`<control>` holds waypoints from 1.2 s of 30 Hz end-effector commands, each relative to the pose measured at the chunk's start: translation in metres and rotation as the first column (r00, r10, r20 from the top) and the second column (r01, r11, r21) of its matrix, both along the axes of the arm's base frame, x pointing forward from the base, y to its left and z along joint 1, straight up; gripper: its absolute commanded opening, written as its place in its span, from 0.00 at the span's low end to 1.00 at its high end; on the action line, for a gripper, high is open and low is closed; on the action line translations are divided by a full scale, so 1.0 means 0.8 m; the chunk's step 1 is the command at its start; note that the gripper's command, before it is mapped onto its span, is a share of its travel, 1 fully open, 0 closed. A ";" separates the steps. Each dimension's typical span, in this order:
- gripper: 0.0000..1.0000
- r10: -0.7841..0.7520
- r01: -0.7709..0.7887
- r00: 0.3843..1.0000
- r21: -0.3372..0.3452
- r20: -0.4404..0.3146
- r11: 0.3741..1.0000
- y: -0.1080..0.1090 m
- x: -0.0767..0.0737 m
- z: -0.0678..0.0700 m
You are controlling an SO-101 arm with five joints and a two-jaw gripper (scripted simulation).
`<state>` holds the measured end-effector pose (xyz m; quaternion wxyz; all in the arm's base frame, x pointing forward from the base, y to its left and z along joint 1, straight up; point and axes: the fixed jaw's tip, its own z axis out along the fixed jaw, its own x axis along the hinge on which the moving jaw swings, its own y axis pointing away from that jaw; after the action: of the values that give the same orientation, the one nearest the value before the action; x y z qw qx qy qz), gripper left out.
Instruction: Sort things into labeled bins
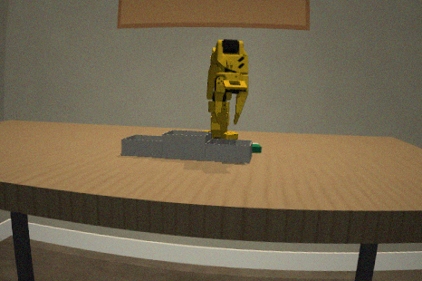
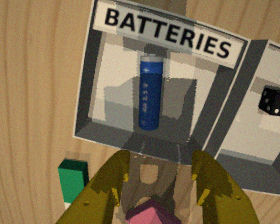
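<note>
A blue battery (image 2: 149,92) lies on the floor of the grey bin labelled BATTERIES (image 2: 167,31), lengthwise and free of my fingers. My yellow gripper (image 2: 160,163) hangs above the near edge of that bin, its jaws a little apart with nothing between the tips. In the exterior view the gripper (image 1: 228,122) points down over the right end of the row of grey bins (image 1: 186,147). A neighbouring bin (image 2: 264,129) holds a small black thing (image 2: 276,100); its label is cut off. A pink shape (image 2: 151,219) shows low between the jaw bases; I cannot tell what it is.
A green block (image 2: 72,180) lies on the table just outside the batteries bin; it also shows in the exterior view (image 1: 256,147) at the right end of the bin row. The arm's base stands behind the bins.
</note>
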<state>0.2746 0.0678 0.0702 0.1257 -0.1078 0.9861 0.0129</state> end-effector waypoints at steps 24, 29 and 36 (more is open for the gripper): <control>0.16 -0.092 0.092 0.994 0.005 0.059 0.996 -0.048 -0.059 0.066; 0.16 -0.155 0.155 0.987 -0.002 0.046 0.988 -0.071 -0.105 0.072; 0.16 -0.198 0.198 0.979 -0.006 0.037 0.980 -0.082 -0.137 0.069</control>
<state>0.1751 0.0075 0.1150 0.1147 -0.0176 0.9932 -0.0026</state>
